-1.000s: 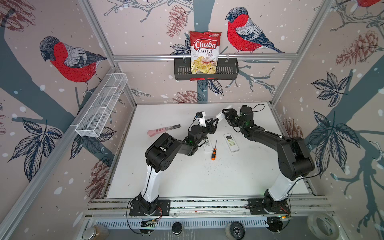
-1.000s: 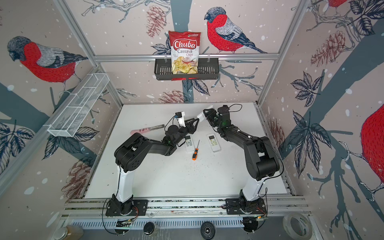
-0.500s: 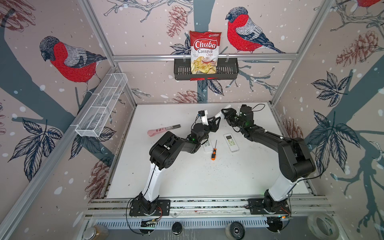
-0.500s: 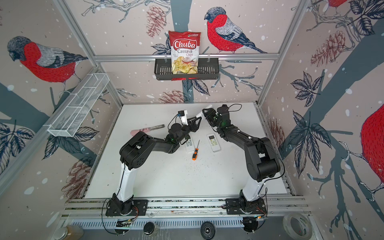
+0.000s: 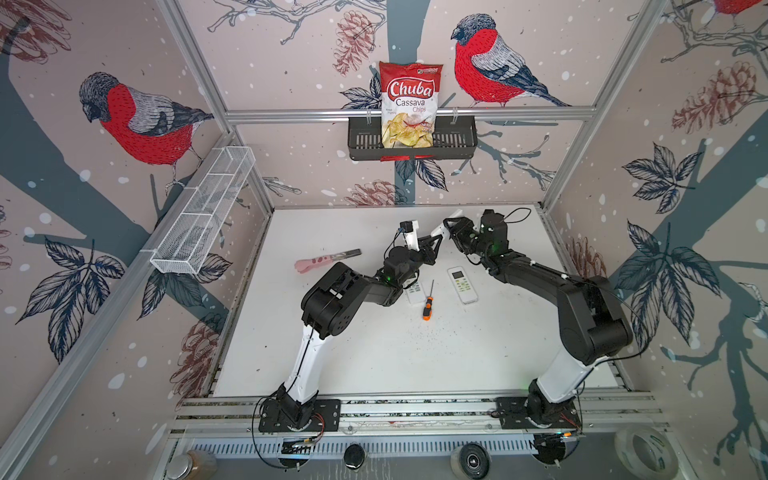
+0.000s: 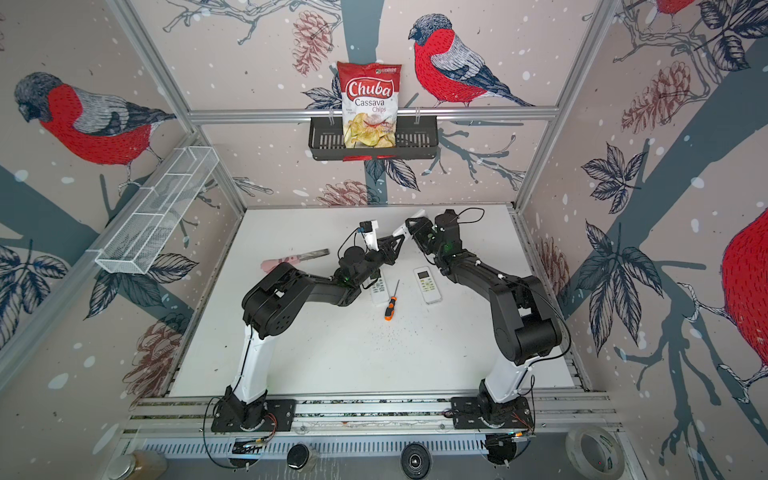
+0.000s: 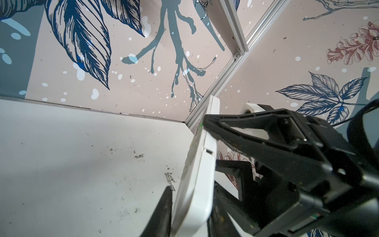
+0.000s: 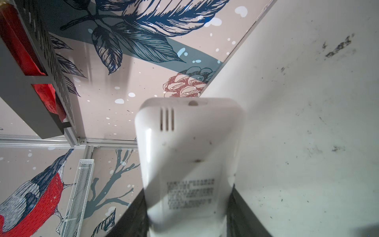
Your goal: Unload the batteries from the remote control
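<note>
Near the table's (image 5: 374,353) far edge the right hand (image 5: 452,227) pinches the white remote (image 8: 188,143) aloft, seemingly so the left hand (image 5: 435,244), straddling its free end, grip unclear, can reach the batteries, unseen and presumably still inside.

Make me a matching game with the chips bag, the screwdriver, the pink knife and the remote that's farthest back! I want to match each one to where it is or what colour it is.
Things:
1. chips bag
2. screwdriver
3. pink knife
4. remote farthest back

Matches:
A. up in the air, off the table
B. standing in the black basket on the wall
C. orange and black handle
D. lying flat on the table, nearest the white wire basket

Pairs: 1-B, 2-C, 3-D, 4-A
</note>
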You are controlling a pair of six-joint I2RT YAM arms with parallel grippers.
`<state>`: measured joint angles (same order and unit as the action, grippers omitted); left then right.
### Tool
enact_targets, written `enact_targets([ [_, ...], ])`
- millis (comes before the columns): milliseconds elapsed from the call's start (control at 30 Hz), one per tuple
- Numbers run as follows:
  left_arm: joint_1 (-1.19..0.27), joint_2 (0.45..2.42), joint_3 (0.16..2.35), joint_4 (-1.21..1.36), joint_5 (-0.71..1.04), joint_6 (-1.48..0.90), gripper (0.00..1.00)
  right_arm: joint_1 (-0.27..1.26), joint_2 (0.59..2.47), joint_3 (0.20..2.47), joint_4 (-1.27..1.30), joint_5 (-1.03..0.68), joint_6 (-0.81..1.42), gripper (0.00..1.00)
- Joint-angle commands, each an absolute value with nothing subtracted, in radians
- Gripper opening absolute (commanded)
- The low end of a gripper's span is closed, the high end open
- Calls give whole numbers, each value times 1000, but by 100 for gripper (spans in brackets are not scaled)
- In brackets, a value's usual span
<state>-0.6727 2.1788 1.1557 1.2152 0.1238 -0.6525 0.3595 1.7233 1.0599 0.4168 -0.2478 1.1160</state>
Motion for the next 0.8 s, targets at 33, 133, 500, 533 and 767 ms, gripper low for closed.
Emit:
enact_targets([
  [33, -661, 2162, 1139, 1232, 86, -667, 28, 354, 1717, 1062, 457, -248, 1102, 35],
  [133, -658, 2158, 1134, 1232, 87, -667, 27, 354, 1717, 1063, 458, -248, 1101, 35],
  [500, -658, 2132, 1095, 1260, 103, -672, 39, 344, 1718, 1065, 457, -247, 1101, 35],
  [533, -658, 2130, 1089, 1263, 103, -673, 42, 344, 1720, 1064, 456, -247, 1101, 35],
  [767, -658, 2118, 1061, 1287, 111, -676, 48, 342, 1725, 1060, 462, -249, 1104, 35],
])
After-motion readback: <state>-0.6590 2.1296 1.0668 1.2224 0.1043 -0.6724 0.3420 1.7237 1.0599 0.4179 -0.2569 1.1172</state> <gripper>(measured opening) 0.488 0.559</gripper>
